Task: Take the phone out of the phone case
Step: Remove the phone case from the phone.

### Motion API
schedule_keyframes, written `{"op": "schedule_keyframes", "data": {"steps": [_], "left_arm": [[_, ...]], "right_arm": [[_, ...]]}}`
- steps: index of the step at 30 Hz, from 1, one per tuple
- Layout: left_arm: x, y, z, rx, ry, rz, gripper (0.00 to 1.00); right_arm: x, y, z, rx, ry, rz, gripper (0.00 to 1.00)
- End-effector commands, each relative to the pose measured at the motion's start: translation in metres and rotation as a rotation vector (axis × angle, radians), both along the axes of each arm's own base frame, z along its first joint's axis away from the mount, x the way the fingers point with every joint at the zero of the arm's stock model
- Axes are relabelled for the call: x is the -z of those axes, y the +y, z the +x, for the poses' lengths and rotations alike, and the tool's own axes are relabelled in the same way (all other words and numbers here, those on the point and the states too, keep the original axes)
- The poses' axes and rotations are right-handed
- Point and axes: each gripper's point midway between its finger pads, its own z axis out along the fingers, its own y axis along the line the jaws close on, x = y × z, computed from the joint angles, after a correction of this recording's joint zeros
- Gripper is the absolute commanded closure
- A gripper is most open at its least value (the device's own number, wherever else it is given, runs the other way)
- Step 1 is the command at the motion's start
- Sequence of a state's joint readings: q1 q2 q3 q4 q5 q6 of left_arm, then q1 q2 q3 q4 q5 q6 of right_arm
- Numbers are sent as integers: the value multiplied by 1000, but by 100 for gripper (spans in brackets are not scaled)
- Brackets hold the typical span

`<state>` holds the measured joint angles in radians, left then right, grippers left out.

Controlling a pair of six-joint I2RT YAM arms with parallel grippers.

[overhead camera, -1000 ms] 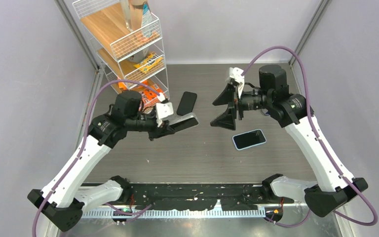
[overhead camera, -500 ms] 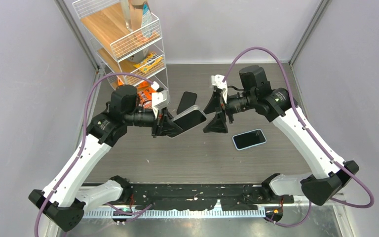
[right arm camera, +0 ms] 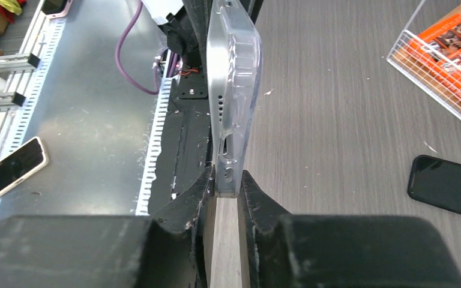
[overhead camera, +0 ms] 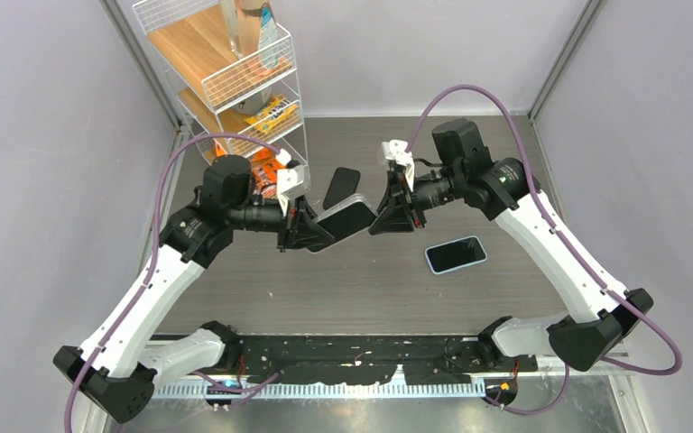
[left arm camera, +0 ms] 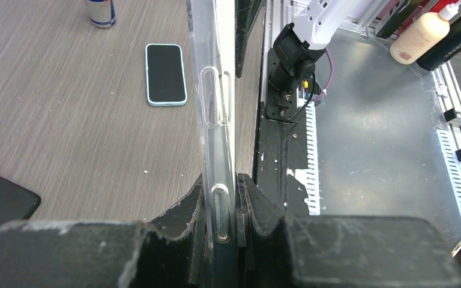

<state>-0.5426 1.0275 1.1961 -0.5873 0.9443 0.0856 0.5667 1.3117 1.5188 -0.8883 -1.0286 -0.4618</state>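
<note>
I'm holding the phone (overhead camera: 350, 219), in its phone case (right arm camera: 233, 72), off the table between the 2 arms, long axis running gripper to gripper, left gripper (left arm camera: 222, 201) clamping 1 end, right gripper (right arm camera: 228, 183) pinching seemingly just the case at the other.

Bright, even light; the left gripper (left arm camera: 222, 195) looks blurred close up.
</note>
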Motion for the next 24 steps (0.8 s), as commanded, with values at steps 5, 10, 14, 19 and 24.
{"op": "schedule_keyframes", "data": {"steps": [5, 10, 14, 19, 24], "left_arm": [[-19, -4, -15, 117, -81, -82, 100], [-11, -2, -34, 221, -58, -100, 100], [-3, 0, -48, 285, -44, -102, 100], [10, 4, -72, 396, -47, -83, 100], [21, 7, -91, 498, -89, -72, 100]], "right_arm": [[-4, -2, -9, -61, -69, 20, 93], [-2, -3, -11, -83, -103, 21, 95], [-2, -4, -16, -121, -132, 21, 95], [2, -4, -23, -192, -203, 17, 95], [8, -2, -30, -250, -235, 4, 95]]}}
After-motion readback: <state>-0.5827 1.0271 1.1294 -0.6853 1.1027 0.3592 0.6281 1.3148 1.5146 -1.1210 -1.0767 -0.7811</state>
